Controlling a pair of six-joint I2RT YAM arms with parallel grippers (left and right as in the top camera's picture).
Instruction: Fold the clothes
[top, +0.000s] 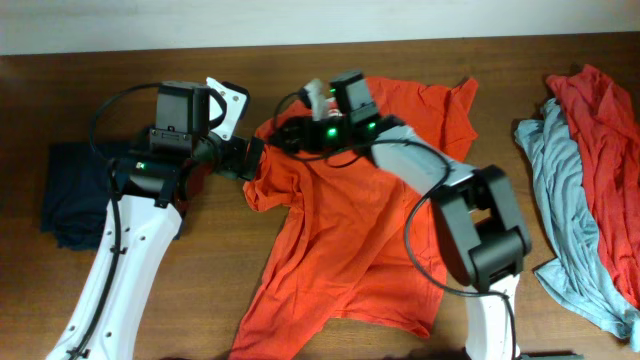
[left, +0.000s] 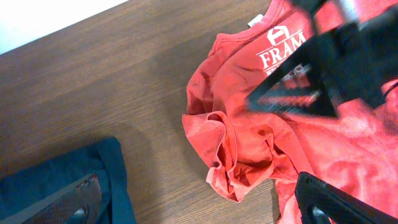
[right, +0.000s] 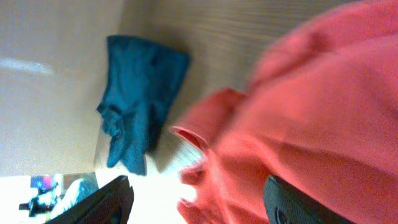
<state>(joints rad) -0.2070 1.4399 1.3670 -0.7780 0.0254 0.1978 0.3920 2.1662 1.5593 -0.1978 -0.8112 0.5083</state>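
While orange-red T-shirt (top: 345, 235) lies crumpled, left gripper (left: 198, 188) spread wide, right gripper (right: 199, 185) parted.

Quick pass. The left arm (top: 105, 285) is a long white tube link with black joint housings further back from the hand, and a small green mark (top: 140, 165) on the black block there. A black box camera (top: 180, 108) sits above the wrist with a white bracket plate (top: 228, 100) beside it, and a thin black cable (top: 105, 105) loops behind. The left gripper (top: 252, 168) is black; in the wrist view one finger (left: 71, 198) is dark with a worn brownish pad. The right arm (top: 425, 160) has white shells, chunky black joints (top: 490, 230) and a black looping wire (top: 418, 245). Green lights (top: 330, 128) glow just behind the hand, under a black camera block (top: 350, 92). The right gripper (top: 278, 138) is black, with blurred black fingers (right: 102, 202).
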